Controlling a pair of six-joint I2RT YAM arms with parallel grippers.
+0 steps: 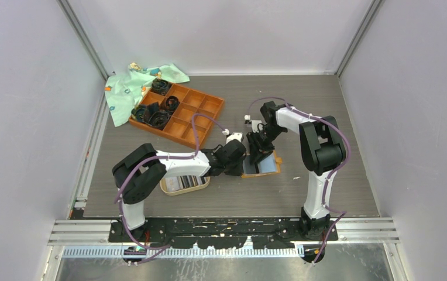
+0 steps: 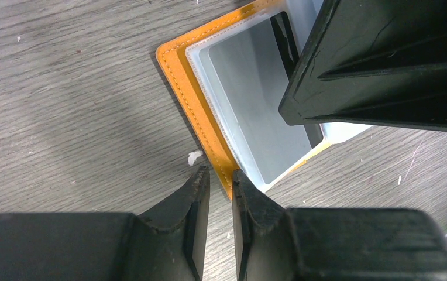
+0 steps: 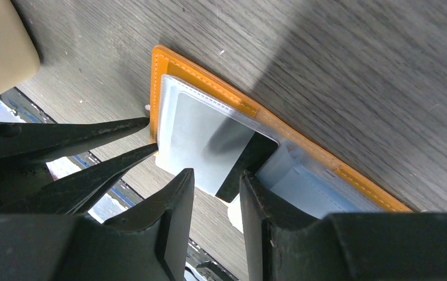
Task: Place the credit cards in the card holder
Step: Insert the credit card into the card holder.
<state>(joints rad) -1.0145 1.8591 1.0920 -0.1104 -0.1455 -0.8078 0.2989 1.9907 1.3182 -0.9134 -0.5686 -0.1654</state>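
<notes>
The credit card [image 3: 200, 140], silver with a black stripe, sat partly inside the clear pocket of the card holder [image 3: 209, 82]. Its outer end lay between the half-parted fingers of the right gripper [image 3: 216, 175]; whether they clamped it could not be told. At nine o'clock the left gripper [image 2: 218, 172], nearly closed, stood at the holder's orange edge. The card was best pushed flat, along the pocket. The dish [image 1: 164, 186] lay at eight o'clock.

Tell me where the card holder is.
Top view: the card holder lies mid-table, right of the oval dish, the left gripper at its left edge, the right gripper over it.
</notes>
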